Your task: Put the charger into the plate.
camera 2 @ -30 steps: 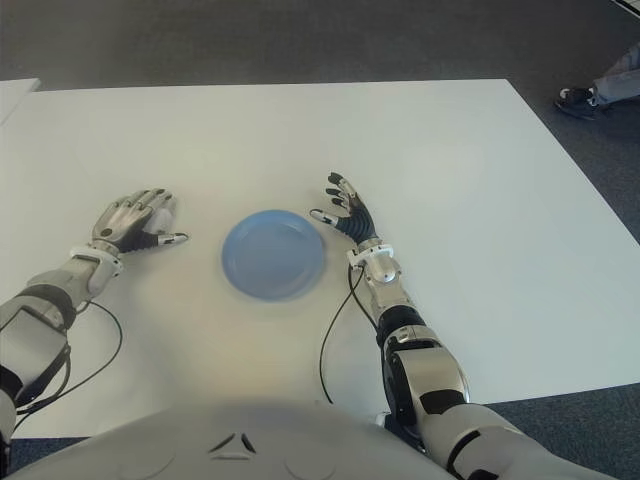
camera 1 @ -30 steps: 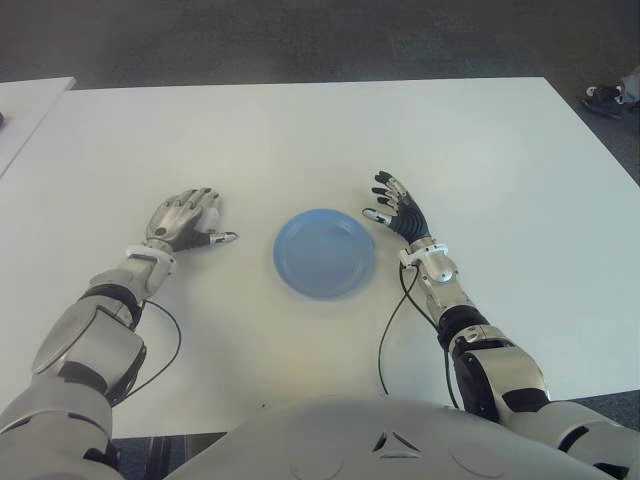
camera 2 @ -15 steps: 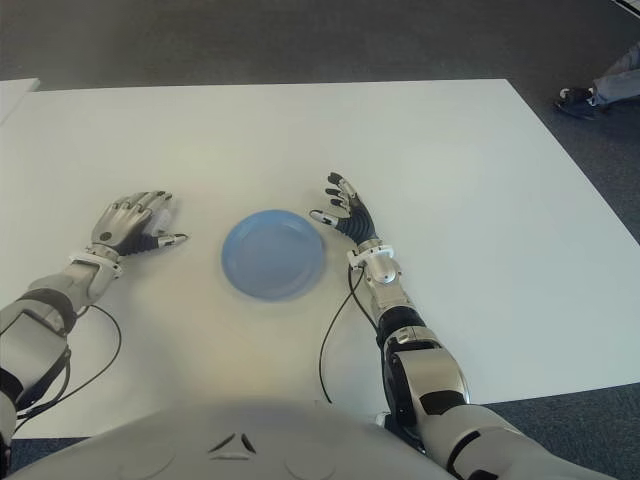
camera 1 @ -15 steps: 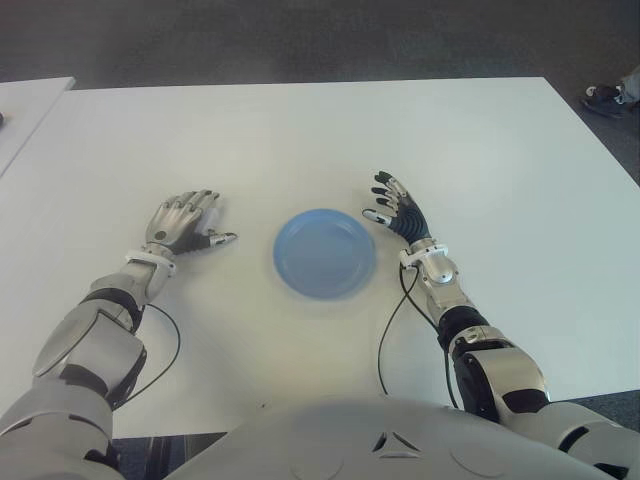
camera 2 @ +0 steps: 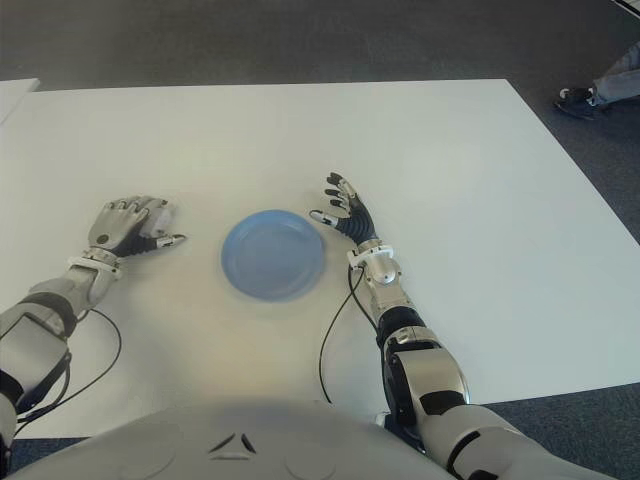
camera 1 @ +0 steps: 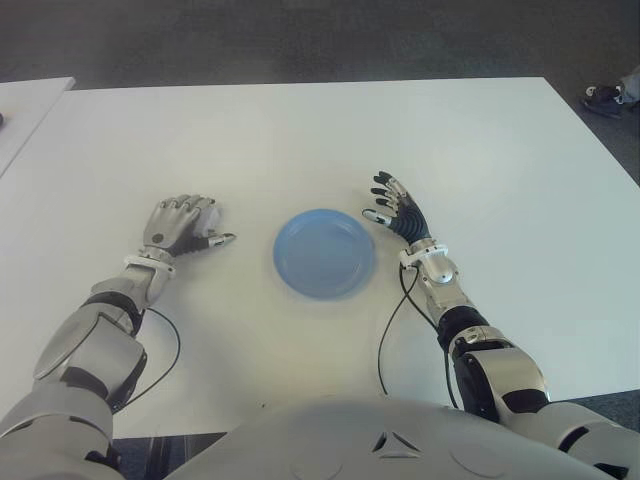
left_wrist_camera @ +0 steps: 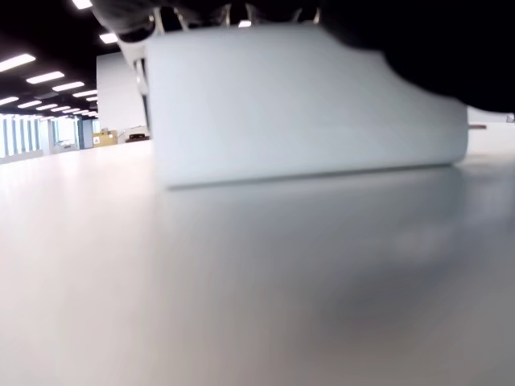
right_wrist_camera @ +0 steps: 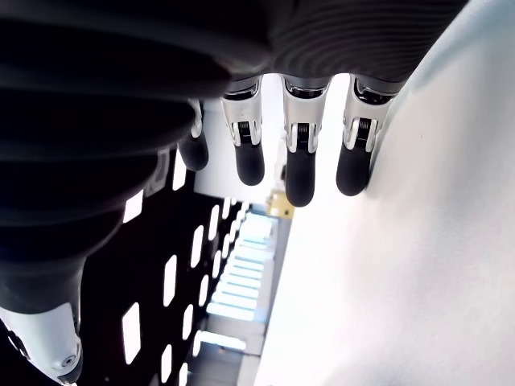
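- charger: white block under the left hand, sitting on the white table; seen in the left wrist view and partly in both eye views
- left hand: fingers curled down over the charger, left of the plate, well apart from it
- plate: blue, between the two hands
- right hand: just right of the plate, fingers spread apart, holding nothing

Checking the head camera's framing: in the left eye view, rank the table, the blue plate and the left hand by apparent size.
1. Table, largest.
2. Blue plate.
3. Left hand, smallest, over the white charger.
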Available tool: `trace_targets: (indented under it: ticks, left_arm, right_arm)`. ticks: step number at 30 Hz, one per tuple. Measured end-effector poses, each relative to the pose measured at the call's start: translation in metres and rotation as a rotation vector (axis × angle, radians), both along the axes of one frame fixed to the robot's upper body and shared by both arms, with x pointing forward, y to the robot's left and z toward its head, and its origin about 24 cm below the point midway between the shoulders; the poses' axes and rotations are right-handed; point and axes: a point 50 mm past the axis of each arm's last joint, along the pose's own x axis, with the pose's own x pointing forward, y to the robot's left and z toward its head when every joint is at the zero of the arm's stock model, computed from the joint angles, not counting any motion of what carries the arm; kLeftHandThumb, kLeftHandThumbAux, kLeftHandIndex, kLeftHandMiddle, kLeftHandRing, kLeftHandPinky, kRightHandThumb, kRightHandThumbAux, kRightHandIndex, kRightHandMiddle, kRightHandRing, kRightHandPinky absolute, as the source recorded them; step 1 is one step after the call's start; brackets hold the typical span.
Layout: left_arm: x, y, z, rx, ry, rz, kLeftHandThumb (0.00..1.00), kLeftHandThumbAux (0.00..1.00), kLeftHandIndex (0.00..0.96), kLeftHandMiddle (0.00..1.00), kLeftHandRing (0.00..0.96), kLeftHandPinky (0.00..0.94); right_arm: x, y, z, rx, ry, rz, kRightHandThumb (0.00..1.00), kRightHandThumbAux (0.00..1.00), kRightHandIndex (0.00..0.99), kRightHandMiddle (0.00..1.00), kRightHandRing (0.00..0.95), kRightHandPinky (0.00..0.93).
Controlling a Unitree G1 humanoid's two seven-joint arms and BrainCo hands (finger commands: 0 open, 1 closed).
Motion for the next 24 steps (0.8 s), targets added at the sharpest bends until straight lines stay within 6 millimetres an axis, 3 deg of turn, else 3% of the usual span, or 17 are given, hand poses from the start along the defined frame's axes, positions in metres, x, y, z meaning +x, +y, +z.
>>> trace_targets:
  ticks: [7,24]
  left_arm:
    - [-0.0022,-0.0027,0.0016,0.041,-0.114,-0.018,0.206,0.353,0.824,0.896,0.882,0.912]
    - [-0.0047,-0.0058,0.0038,-0.034,-0.160,-0.048,0.212,0.465,0.891,0.926,0.920,0.925]
  right_arm:
    - [0.0000,0.0000,0.0000,0.000,0.000,-0.001,0.145,0.635,0.006,0.157,0.197,0.233]
    - [-0.0001,0.0002,0.0002,-0.008,-0.007,-0.008,0.088,0.570,0.009,0.200,0.235,0.230]
